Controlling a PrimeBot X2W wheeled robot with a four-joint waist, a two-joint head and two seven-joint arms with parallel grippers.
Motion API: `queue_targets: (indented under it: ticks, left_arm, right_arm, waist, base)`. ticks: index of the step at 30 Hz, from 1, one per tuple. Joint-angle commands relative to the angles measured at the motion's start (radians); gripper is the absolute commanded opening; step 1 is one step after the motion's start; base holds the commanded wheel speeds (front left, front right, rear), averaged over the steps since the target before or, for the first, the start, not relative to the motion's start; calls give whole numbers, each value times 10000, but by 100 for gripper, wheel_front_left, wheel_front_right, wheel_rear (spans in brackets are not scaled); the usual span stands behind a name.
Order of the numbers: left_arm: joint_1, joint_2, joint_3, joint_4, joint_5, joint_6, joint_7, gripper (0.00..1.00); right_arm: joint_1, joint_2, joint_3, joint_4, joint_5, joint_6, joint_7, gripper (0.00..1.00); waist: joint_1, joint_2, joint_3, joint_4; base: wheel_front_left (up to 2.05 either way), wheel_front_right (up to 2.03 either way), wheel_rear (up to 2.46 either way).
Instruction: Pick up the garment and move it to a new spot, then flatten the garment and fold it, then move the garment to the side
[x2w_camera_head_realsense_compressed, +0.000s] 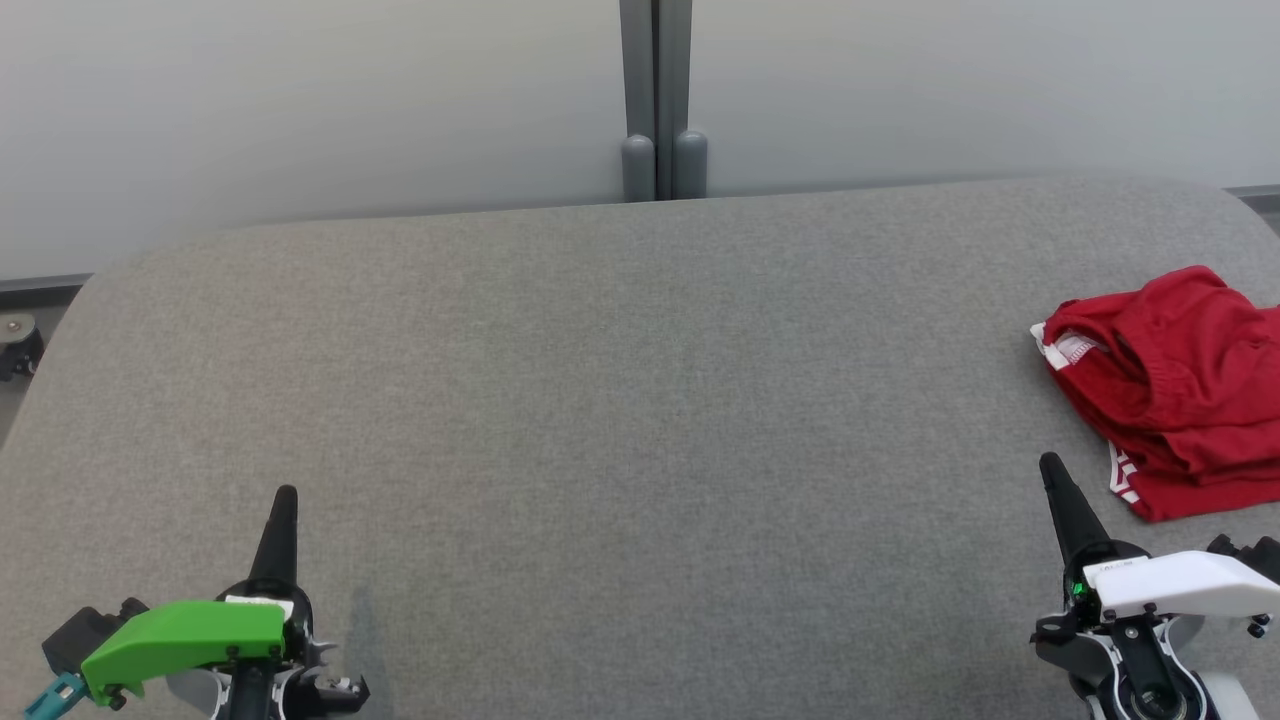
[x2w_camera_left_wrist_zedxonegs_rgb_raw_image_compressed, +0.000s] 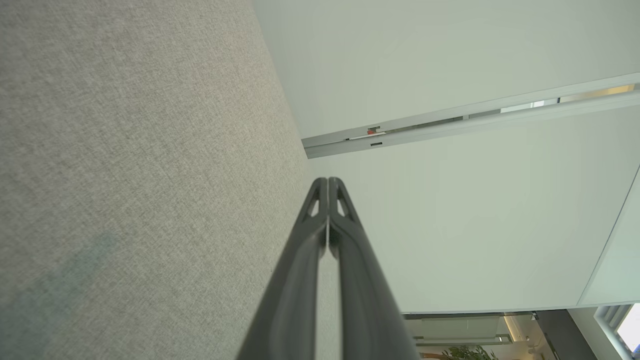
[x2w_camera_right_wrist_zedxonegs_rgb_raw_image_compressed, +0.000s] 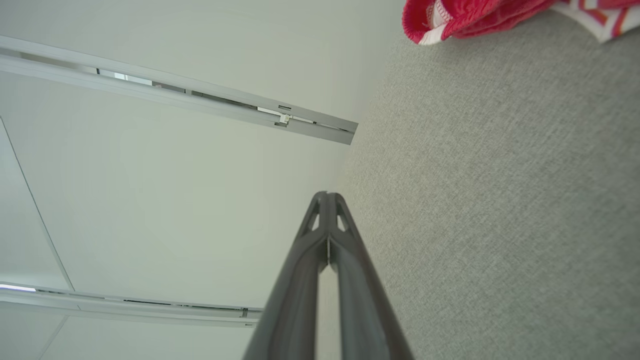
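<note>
Red garment (x2w_camera_head_realsense_compressed: 1175, 390) is lying bunched at the surface's (x2w_camera_head_realsense_compressed: 600, 400) right edge, possibly overhanging, since the frame cuts it off. Grey cloth is stretching wide to its left. Right gripper (x2w_camera_head_realsense_compressed: 1050, 462) is sitting just beside it, left gripper (x2w_camera_head_realsense_compressed: 285, 493) near the front-left corner. Both are pinched closed w/ nothing held.

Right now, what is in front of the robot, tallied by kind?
Tables: 1, the grey table.
Garments: 1, the red garment, lying at the table's right side.
Grippers: 2, the left gripper and the right gripper, both shut and empty.
Total: 4.
</note>
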Motion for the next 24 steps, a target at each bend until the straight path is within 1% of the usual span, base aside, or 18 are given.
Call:
queue_targets:
  ticks: [1,24]
  left_arm:
    - [-270,63,88,-73,-232,-46,46,0]
    - [-415,70,387,-171,-1649,-85,496,0]
  right_arm:
    - [-155,-58,-36,-91,234,0,70,0]
    - [-215,-71,-111,-165,1948,-1,516,0]
  waist:
    - [0,0,0,0]
    - [0,0,4,-10]
  base:
    - [0,0,0]
    - [0,0,0]
